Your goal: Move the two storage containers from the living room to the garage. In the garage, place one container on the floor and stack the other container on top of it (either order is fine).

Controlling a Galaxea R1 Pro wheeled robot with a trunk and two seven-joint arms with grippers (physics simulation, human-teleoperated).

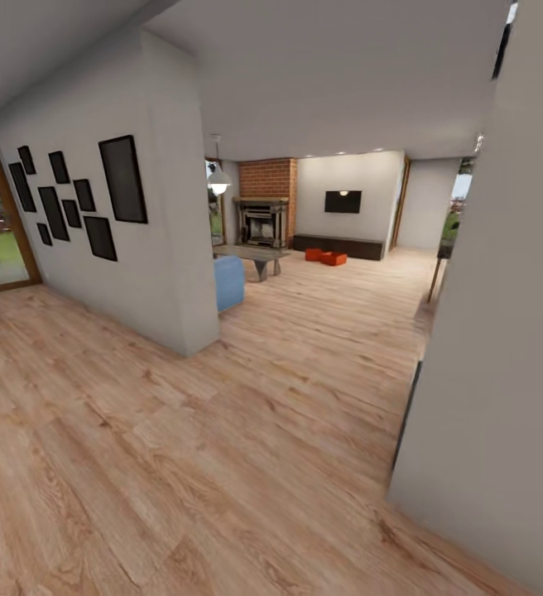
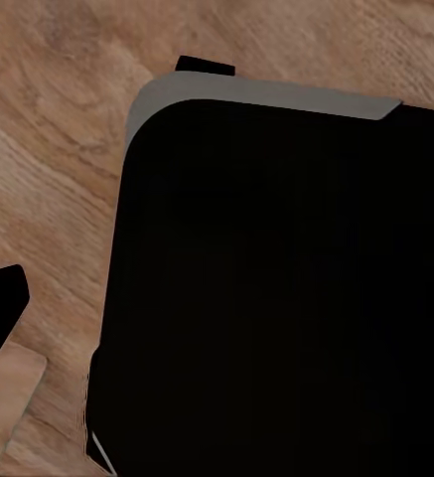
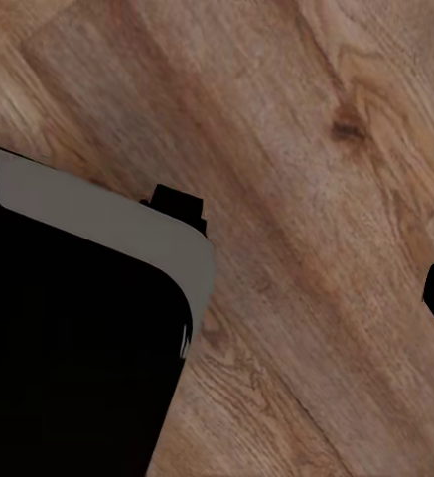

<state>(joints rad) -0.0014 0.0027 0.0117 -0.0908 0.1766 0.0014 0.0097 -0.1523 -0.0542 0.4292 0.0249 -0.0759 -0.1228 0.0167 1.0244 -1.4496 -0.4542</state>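
The 2 containers [image 1: 326, 257] are seen far off by the cabinet [image 1: 338, 246]; approach is still needed. Neither hand's opening can be told.

- Floor [image 1: 222, 463]: light wood planks, visible grain, soft sheen.
- Walls [image 1: 164, 248]: smooth matt pale paint.
- Fireplace column [image 1: 268, 176]: red brick.
- 2 bins [image 1: 326, 257]: plain orange-red.
- Robot base [image 2: 286, 298]: matt black, grey rim.

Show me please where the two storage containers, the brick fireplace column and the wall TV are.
storage containers [image 1: 327, 257]: head view, on the nearer orange-red bin's side, on the far floor.
brick fireplace column [image 1: 267, 177]: head view, on the red bricks above the hearth.
wall TV [image 1: 343, 202]: head view, screen centre.
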